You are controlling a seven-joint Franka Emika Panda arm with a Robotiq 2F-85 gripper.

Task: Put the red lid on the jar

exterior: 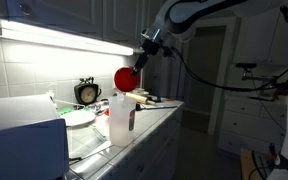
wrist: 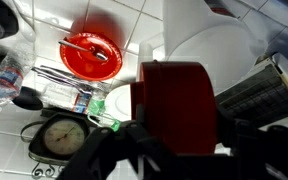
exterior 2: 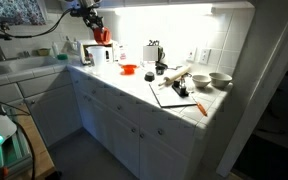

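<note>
My gripper (exterior: 136, 62) is shut on the red lid (exterior: 126, 78), a round bright disc held on edge in the air. The jar (exterior: 119, 117), tall and whitish with a dark label, stands on the counter right under it, with a small gap between lid and jar top. In the wrist view the red lid (wrist: 179, 100) fills the space between my dark fingers (wrist: 234, 140), and the jar's pale top (wrist: 209, 40) shows beyond it. From farther off, the red lid (exterior 2: 102, 36) hangs at the counter's far end.
A red bowl (wrist: 91, 55) with a spoon, a clock (wrist: 59, 135), a white plate (exterior: 79, 118) and a water bottle (wrist: 4, 85) stand near the jar. A cutting board (exterior 2: 174, 95) and two bowls (exterior 2: 221, 80) lie further along the counter. Wall cabinets hang overhead.
</note>
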